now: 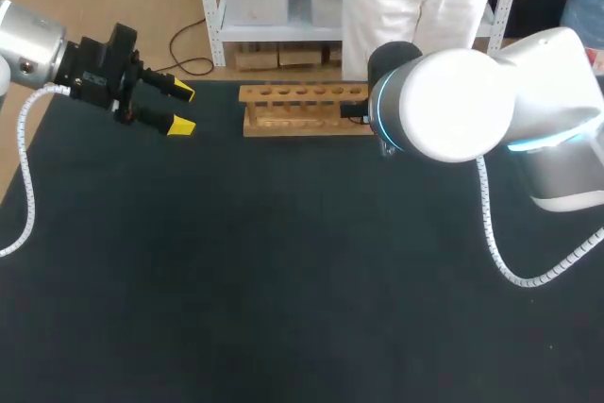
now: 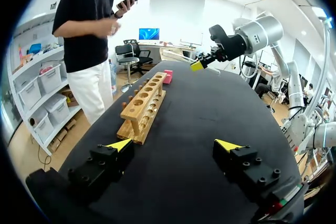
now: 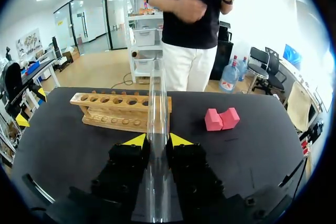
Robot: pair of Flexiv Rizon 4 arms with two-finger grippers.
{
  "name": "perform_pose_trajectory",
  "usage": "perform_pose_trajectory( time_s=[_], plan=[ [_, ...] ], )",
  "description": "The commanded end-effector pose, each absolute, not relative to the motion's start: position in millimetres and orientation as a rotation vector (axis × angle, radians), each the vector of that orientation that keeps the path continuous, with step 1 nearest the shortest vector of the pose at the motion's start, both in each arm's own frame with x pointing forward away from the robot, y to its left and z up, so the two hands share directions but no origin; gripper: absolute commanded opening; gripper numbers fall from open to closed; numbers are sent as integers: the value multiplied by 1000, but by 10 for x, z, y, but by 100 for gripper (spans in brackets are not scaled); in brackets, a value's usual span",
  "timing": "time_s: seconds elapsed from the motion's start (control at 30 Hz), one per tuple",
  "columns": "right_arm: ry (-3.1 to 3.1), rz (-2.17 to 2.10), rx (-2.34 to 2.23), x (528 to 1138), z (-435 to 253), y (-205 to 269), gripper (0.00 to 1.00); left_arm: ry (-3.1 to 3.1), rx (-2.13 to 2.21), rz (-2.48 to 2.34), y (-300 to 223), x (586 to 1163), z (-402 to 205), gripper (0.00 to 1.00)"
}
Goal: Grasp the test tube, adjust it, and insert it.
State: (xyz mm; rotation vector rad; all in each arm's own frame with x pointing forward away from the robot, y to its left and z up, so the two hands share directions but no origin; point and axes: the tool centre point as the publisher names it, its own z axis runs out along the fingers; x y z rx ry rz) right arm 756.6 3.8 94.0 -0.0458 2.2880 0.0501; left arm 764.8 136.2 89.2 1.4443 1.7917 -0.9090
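right gripper (image 3: 157, 141) clamping tube (image 3: 158, 98) | rack (image 3: 113, 110) ahead of it | left gripper (image 1: 181, 109) wide, empty | advice: stand tube plumb above rack, lower slowly

Head camera looks down on the black table (image 1: 283, 280) from above and behind; left wrist camera sights low along its length, right wrist camera toward its far edge. All three share the wooden test tube rack (image 1: 302, 110).

Rack (image 1: 304, 109) stands on table (image 1: 283, 280), block (image 3: 221, 119) off its right end.
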Motion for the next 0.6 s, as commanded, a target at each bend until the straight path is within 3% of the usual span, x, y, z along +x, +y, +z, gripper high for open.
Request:
perform_pose_trajectory(
  time_s=[0.03,0.6],
  plan=[
    [2283,52,-46,7557,936,29,0,1789,1446,-910,1365,7656,883,100],
    [2213,39,54,7754,835,234,0,1789,1446,-910,1365,7656,883,100]
  ],
)
